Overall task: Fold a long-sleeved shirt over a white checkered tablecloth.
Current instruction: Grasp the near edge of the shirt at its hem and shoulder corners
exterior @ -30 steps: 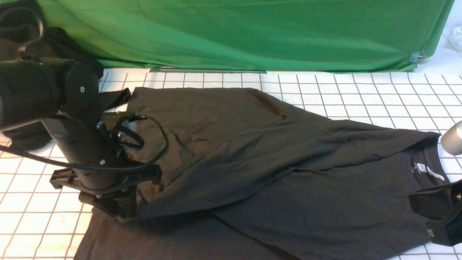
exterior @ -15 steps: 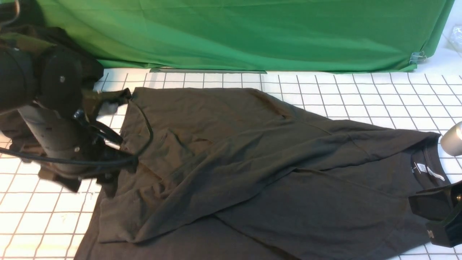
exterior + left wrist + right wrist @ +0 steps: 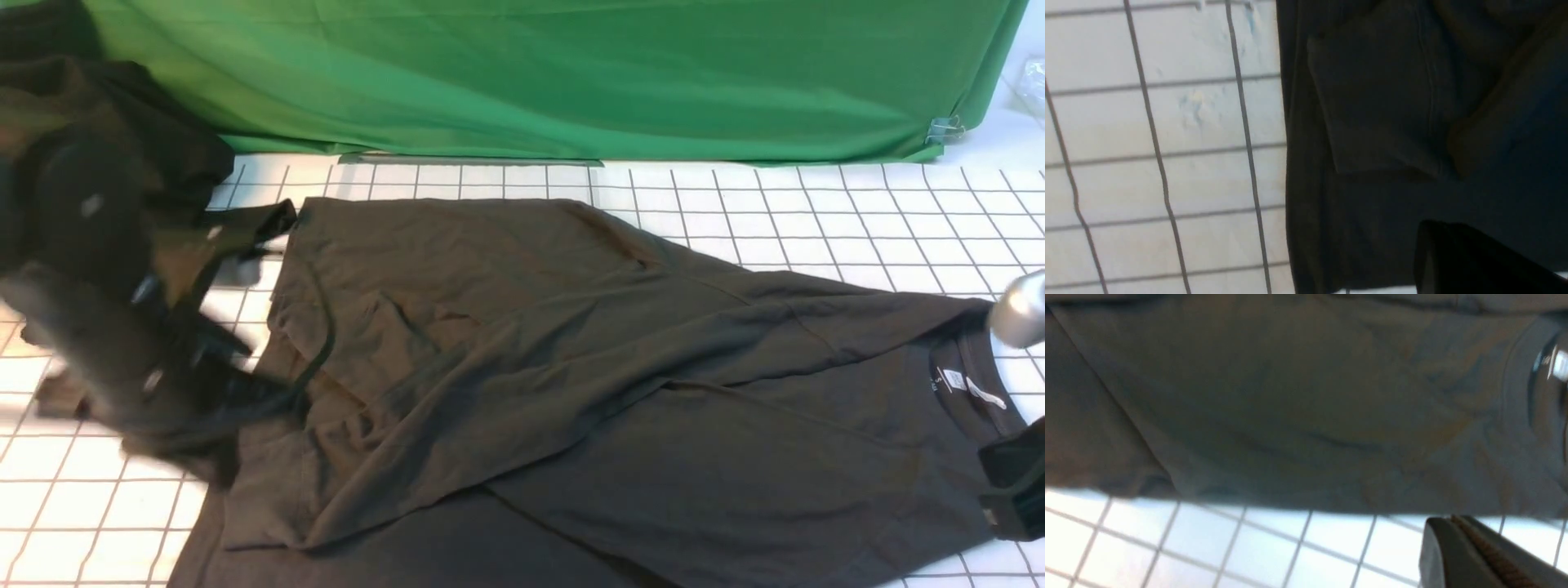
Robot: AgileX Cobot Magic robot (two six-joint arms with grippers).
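Observation:
The long-sleeved shirt (image 3: 571, 367) lies spread on the white checkered tablecloth (image 3: 816, 212). Its collar and white neck label (image 3: 976, 392) point right, and a folded layer lies diagonally across the body. The chest print is hidden. My left gripper (image 3: 214, 464) is blurred with motion at the shirt's left edge. In the left wrist view the left gripper (image 3: 1427, 245) shows as one dark wedge, shut and empty, above the shirt's hem (image 3: 1380, 122). My right gripper (image 3: 1008, 498) sits at the far right near the collar. In the right wrist view the right gripper (image 3: 1447, 522) is shut and empty over the tablecloth (image 3: 1229, 539), just off the shirt's edge (image 3: 1306, 416).
A blacker garment heap (image 3: 163, 122) lies at the back left behind my left arm. The green fabric backdrop (image 3: 531, 73) hangs along the far edge, held by a clip (image 3: 943, 128). A silver part (image 3: 1016, 310) shows at the right edge.
My left gripper let go of the shirt's folded layer, which now lies flat, and the arm swung left and away from it. The right gripper shifted slightly right.

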